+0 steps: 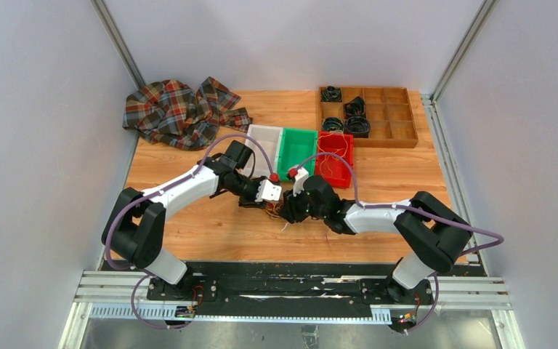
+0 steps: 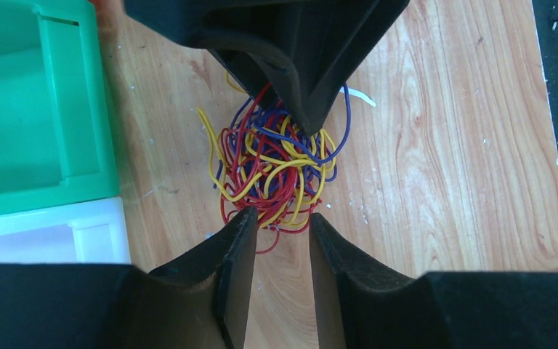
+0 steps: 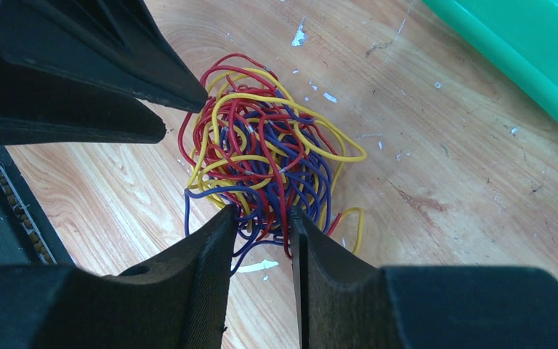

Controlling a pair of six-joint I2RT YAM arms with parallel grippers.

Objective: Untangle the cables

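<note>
The cables (image 2: pixel 276 163) lie as a fist-sized tangle of red, yellow and blue-purple wires on the wooden table, between the two arms (image 1: pixel 279 210). My left gripper (image 2: pixel 282 216) is open, its tips straddling the near edge strands of the tangle. From the opposite side comes my right gripper (image 3: pixel 261 212), also open, with a few blue and red strands of the cables (image 3: pixel 269 160) between its tips. In the top view the left gripper (image 1: pixel 263 204) and right gripper (image 1: pixel 295 207) almost meet over the tangle. Each wrist view shows the other gripper's black fingers (image 2: pixel 305 94) at the far side.
A white bin (image 1: pixel 261 138), a green bin (image 1: pixel 296 149) and a red bin (image 1: pixel 343 144) holding thin wires stand just behind the tangle. A wooden compartment tray (image 1: pixel 399 131) with black coiled cords sits at the back right. A plaid cloth (image 1: pixel 182 109) lies back left.
</note>
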